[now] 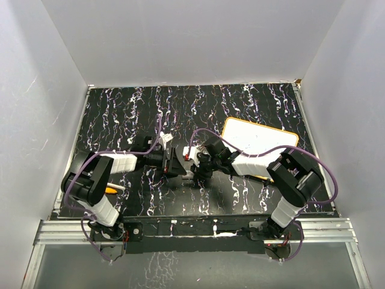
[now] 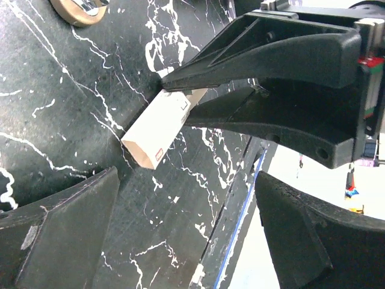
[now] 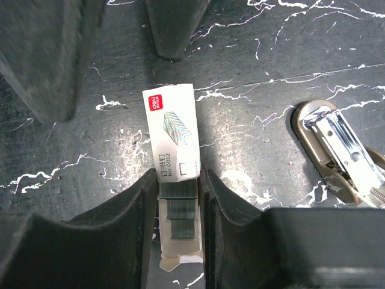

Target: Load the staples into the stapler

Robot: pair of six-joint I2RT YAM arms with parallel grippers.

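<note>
The right fingers (image 3: 135,217) pinch the staples (image 3: 171,135) by the box's open end, down at the table (image 3: 289,48). The left fingers (image 2: 60,235) stand spread around its far end. A crooked tug there could spill loose strips, wide of the stapler (image 3: 340,153) lying nearby.

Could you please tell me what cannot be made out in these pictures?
Right wrist: stapler cut by the right edge; box partly hidden between the fingers.
Left wrist: stapler cut by the top edge.
Top view: both too small, lost between left gripper and right gripper.
</note>
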